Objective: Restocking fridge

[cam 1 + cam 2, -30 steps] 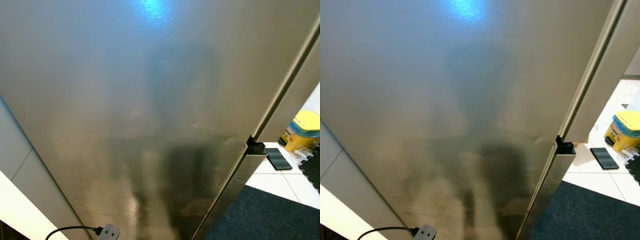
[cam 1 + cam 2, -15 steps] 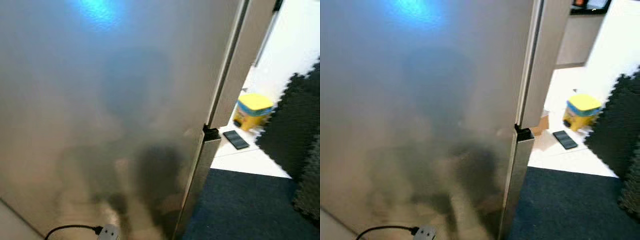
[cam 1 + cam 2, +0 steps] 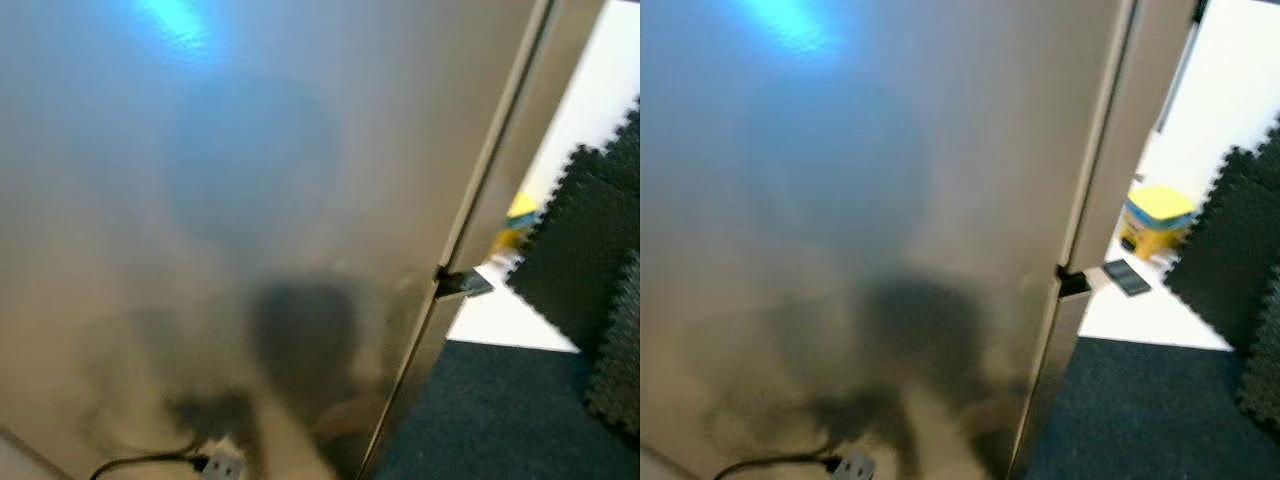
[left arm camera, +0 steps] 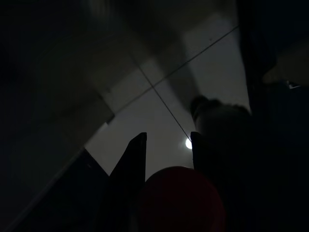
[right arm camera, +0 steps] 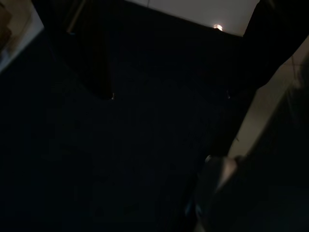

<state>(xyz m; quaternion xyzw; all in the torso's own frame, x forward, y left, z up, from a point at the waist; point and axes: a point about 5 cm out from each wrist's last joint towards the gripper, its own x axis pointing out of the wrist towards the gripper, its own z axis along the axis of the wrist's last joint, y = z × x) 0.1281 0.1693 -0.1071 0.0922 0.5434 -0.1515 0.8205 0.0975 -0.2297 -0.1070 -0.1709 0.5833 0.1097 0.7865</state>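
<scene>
Fridge door (image 3: 860, 200) stood shut and very close in front of the robot, its brushed steel face blurred and catching a blue glint near the top. The left gripper (image 4: 166, 152) hung low with its fingers (image 4: 130, 162) set a little apart around a round dark red thing (image 4: 181, 198); whether they gripped it could not be told. To do the step well, the robot probably needed to stop turning, face the door's edge (image 3: 1095, 170) squarely and find a handle. A plug and cable (image 3: 845, 465) on the robot itself showed in front of the door. Off to the right lay white tiles (image 3: 1145, 320), a dark carpet (image 3: 1160, 410), black foam mats (image 3: 1230, 250), a yellow tub (image 3: 1155, 220) and a small dark slab (image 3: 1127, 277).
</scene>
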